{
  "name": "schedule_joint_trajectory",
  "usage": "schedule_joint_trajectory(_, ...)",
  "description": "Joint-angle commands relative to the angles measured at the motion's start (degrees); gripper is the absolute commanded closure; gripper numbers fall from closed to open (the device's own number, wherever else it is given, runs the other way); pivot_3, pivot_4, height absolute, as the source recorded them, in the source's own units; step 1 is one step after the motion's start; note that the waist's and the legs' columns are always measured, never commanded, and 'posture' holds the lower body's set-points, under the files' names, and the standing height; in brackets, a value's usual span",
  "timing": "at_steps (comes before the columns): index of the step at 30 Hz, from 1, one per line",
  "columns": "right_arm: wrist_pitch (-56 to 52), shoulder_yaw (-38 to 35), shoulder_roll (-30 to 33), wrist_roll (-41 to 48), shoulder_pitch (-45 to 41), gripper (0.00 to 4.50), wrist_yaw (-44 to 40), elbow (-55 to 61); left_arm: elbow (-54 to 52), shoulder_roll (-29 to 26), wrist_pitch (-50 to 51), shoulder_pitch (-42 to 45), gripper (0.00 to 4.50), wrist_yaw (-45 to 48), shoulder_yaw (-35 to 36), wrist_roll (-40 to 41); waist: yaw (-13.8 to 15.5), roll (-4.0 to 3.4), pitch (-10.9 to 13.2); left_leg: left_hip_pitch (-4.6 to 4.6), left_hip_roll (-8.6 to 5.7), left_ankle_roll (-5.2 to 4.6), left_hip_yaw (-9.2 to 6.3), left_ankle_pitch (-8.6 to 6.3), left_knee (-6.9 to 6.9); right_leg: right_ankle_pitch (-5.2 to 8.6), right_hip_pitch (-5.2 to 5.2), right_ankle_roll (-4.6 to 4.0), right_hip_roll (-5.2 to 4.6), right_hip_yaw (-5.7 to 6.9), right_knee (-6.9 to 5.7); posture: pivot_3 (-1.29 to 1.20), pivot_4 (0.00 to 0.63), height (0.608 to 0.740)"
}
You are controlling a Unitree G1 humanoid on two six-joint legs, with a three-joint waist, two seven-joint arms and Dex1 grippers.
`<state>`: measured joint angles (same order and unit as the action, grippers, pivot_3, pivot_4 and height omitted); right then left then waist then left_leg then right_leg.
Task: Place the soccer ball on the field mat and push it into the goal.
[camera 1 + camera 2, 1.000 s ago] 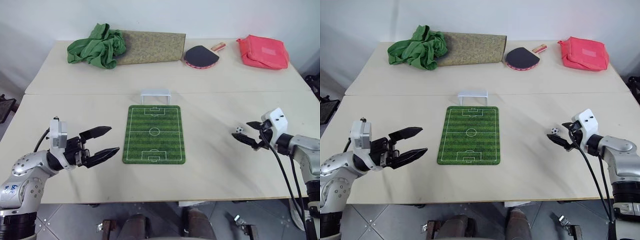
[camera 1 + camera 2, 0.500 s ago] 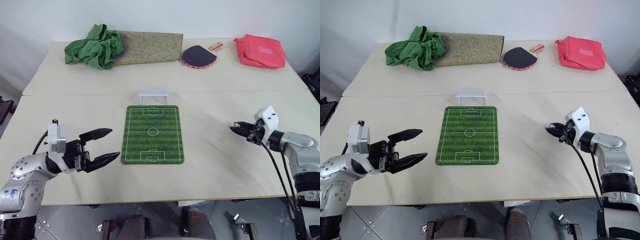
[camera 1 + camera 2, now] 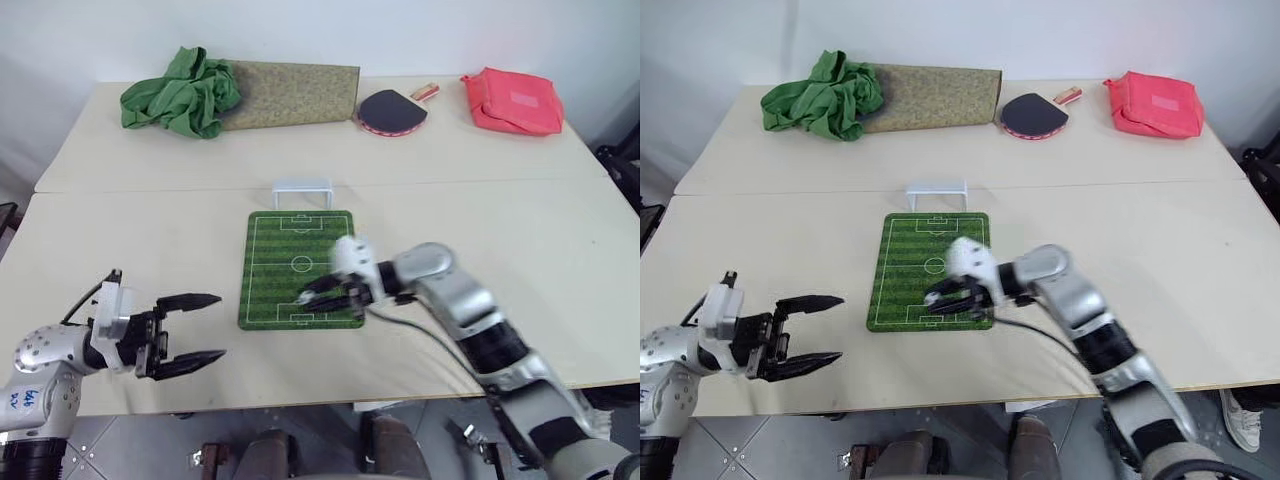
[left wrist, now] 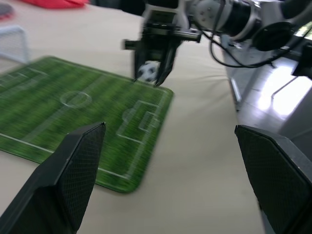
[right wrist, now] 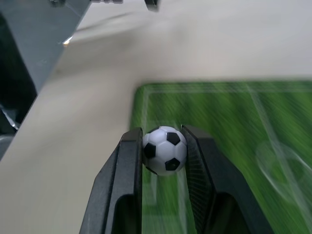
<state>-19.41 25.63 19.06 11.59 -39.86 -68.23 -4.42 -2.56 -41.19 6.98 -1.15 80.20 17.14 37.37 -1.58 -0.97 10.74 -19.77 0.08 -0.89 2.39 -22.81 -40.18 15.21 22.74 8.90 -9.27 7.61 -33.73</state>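
Right gripper (image 5: 164,146) clamped on the ball (image 5: 165,150), fingers (image 5: 127,161) pinching it from both sides, hovering over the mat's (image 3: 290,245) near end, by the near penalty box. Left gripper (image 3: 200,326) with fingers spread wide, empty, off to the mat's left above the tabletop (image 3: 150,250). Goal (image 3: 302,193) touching the mat's far edge, well apart from the ball.
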Motion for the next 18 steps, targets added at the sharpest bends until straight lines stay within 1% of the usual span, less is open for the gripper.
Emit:
schedule_joint_trajectory(1,0.2,0.1,0.0,-1.9,-0.5,3.69,1.8,1.2,-2.0,-0.3,-2.2,-1.8,0.00,0.7,0.7,-0.6,0.1,0.00,0.0,-0.04,-0.01,0.00,-0.08,0.00,0.00,0.00,0.00,0.00,0.00,0.04,0.00,0.00,0.150,0.740)
schedule_joint_trajectory(5,1.3,1.9,-0.7,-3.5,0.2,3.69,1.9,0.4,-1.8,-0.4,-2.4,-3.9,0.00,-0.6,1.6,-0.7,-0.2,0.03,0.0,-0.08,-0.07,0.00,-0.09,0.00,-0.01,0.00,0.00,0.00,-0.03,0.06,0.03,0.00,0.150,0.740)
schedule_joint_trajectory(8,2.4,1.0,-1.3,-3.8,0.0,3.69,2.3,-1.7,-2.7,-0.4,-1.9,-4.5,0.00,-2.0,2.3,-0.2,-0.3,0.03,0.0,-0.03,-0.02,0.02,-0.06,0.01,0.05,0.01,0.01,-0.01,0.00,0.07,0.02,0.00,0.150,0.740)
schedule_joint_trajectory(12,4.1,0.6,-0.2,-4.3,0.3,3.69,1.6,-3.5,-3.9,-0.8,-1.2,-5.1,0.00,-2.7,2.9,0.4,-0.3,0.03,0.0,-0.02,-0.03,0.02,-0.02,0.01,0.04,0.01,0.01,-0.01,0.00,0.04,0.02,0.00,0.150,0.740)
schedule_joint_trajectory(18,6.8,0.5,-0.9,-5.6,0.4,3.69,2.4,-7.5,-4.1,-1.0,-0.6,-4.4,0.00,-3.4,3.6,0.6,-0.3,0.03,0.0,-0.02,-0.03,0.02,-0.01,0.01,0.04,0.01,0.01,-0.01,0.00,0.04,0.02,0.00,0.150,0.740)
